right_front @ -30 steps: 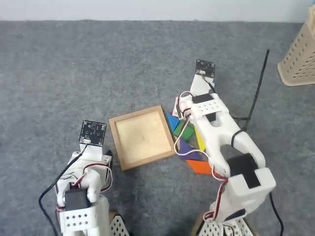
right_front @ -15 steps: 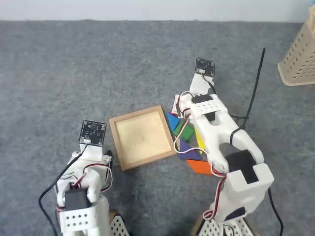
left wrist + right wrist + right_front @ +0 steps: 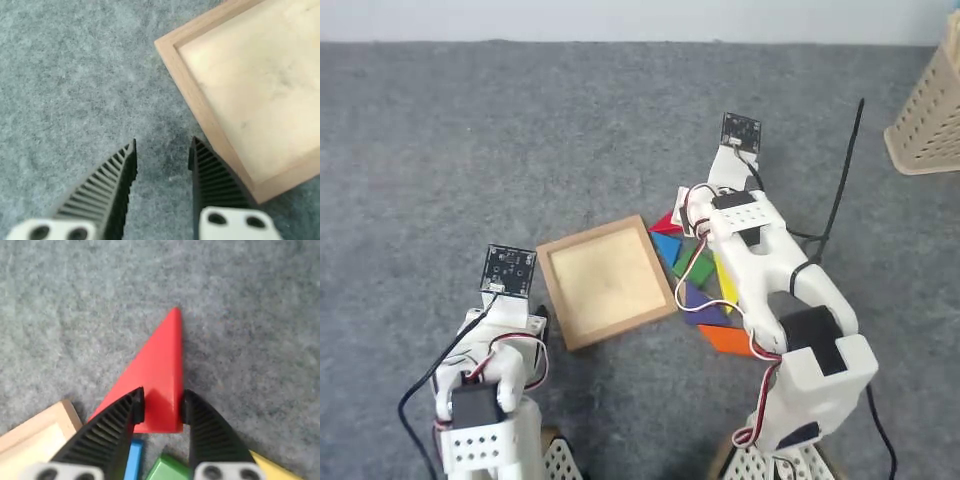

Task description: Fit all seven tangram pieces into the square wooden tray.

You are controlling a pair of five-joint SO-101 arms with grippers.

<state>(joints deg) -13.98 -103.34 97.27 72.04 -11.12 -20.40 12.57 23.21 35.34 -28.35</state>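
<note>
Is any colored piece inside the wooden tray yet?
No, the wooden tray shows bare wood inside, and the colored pieces lie beside it on the carpet.

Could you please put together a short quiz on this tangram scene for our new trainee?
1. True or false: the tray already holds something.
2. What colour is the triangle that the right claw straddles: A red, B green, C orange?
3. Fill in: the left claw is ___, over the carpet beside a tray corner.

Key: 1 false; 2 A; 3 open.
</note>
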